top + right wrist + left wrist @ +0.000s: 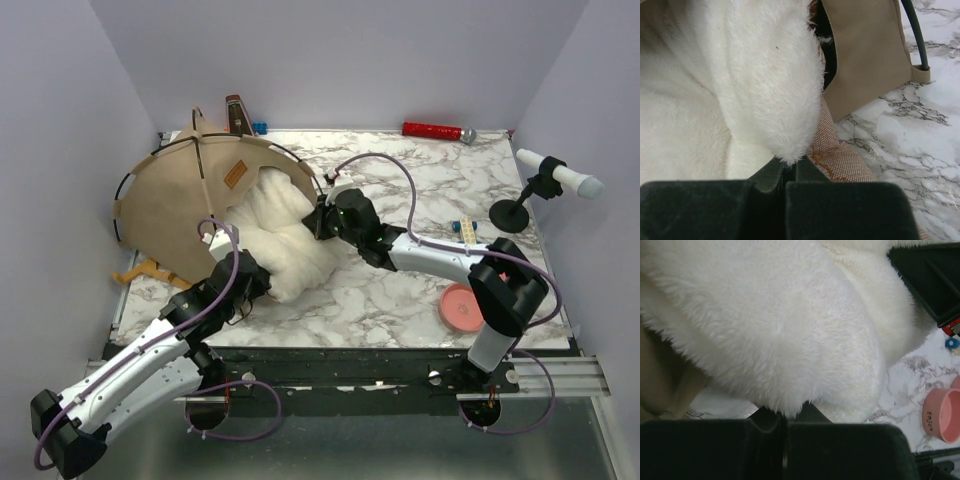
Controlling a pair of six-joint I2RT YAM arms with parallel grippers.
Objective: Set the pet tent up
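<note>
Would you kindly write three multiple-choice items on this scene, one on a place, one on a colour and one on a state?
1. Where does the round pink bowl sit?
A. Near right of the marble table, by the right arm's base
B. Far left corner
C. Table's middle

2. What colour is the cylinder at the table's far edge?
A. Green
B. Red
C. Yellow

3. How do the left arm's jaws stand?
A. Wide open
B. Shut on the bowl
C. Shut on the white fluffy pillow

1 A: the top view shows it beside that base.
2 B: plainly red.
3 C: the left wrist view shows them pinching white fur.
</note>
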